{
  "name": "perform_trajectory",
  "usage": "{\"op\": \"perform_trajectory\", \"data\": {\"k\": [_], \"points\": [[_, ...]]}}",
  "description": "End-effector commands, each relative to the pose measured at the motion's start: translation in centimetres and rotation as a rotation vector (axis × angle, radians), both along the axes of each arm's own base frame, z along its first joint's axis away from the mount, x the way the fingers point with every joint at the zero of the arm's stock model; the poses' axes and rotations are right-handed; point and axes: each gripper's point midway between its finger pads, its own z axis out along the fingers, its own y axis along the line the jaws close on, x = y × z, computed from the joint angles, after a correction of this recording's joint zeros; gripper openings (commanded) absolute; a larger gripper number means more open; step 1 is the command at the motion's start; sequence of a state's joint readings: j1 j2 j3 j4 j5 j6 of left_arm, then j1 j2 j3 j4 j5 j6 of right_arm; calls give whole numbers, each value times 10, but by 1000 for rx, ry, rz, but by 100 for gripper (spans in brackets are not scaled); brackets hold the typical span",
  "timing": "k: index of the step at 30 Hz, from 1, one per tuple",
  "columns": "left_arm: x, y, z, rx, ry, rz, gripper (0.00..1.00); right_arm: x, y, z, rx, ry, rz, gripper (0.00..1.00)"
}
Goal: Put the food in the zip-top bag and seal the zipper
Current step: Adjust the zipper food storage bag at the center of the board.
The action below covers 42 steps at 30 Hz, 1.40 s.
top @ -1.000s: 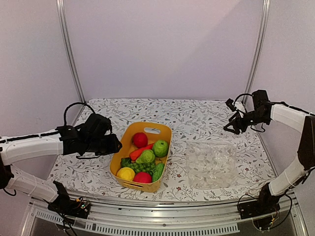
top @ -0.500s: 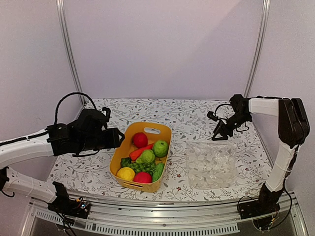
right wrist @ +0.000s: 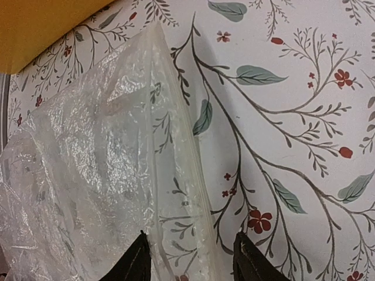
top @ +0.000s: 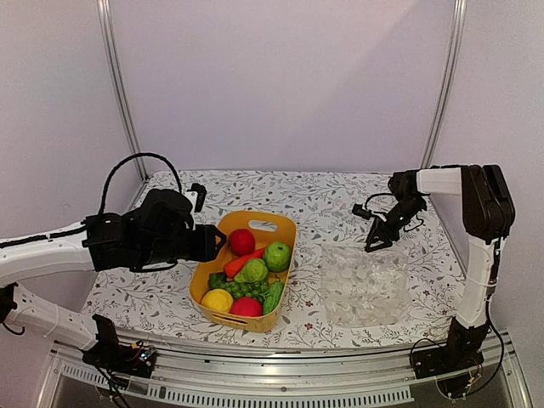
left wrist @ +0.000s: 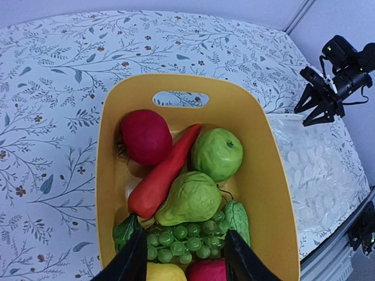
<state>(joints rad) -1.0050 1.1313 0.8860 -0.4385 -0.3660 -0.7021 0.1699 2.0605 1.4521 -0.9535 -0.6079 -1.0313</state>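
Opening the flat bag [top: 364, 285] beside the basket [top: 280, 225] is being prepared: the right gripper [right wrist: 192, 249], jaws apart and empty, is being held over its zipper [right wrist: 183, 146]. The left gripper [left wrist: 184, 252], likewise spread and empty, is being held above the food [left wrist: 217, 153] in that basket. Pinching the zipper seems due next.

Just past your left gripper [left wrist: 184, 257] the basket [left wrist: 111, 175] is yellow. In it are a red round fruit [left wrist: 146, 136], a long orange-red chili [left wrist: 164, 175], a light green apple [left wrist: 217, 154] and a yellow-green pear [left wrist: 189, 199]. The grapes [left wrist: 184, 240] right between the jaws are green. Between the jaws of your right gripper [right wrist: 190, 257] the bag [right wrist: 99, 175] is clear with white dots. The cloth [right wrist: 304, 146] is white, with grey-green leaves and tiny red flowers.
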Motion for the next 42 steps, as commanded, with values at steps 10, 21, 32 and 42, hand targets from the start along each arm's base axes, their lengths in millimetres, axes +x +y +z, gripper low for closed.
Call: {"op": "perform_trajectory", "data": {"k": [10, 21, 32, 42], "points": [[1, -27, 6, 70, -56, -64, 45, -27, 3, 14, 40, 69, 59, 1], [3, -66, 22, 64, -114, -132, 45, 20, -37, 121, -12, -320, -113, 0], [3, -100, 24, 28, -153, -164, 45, 8, -56, 236, -105, -871, -380, 0], [4, -106, 25, 18, -161, -163, 45, -85, -3, 90, -129, -510, -173, 31]]}}
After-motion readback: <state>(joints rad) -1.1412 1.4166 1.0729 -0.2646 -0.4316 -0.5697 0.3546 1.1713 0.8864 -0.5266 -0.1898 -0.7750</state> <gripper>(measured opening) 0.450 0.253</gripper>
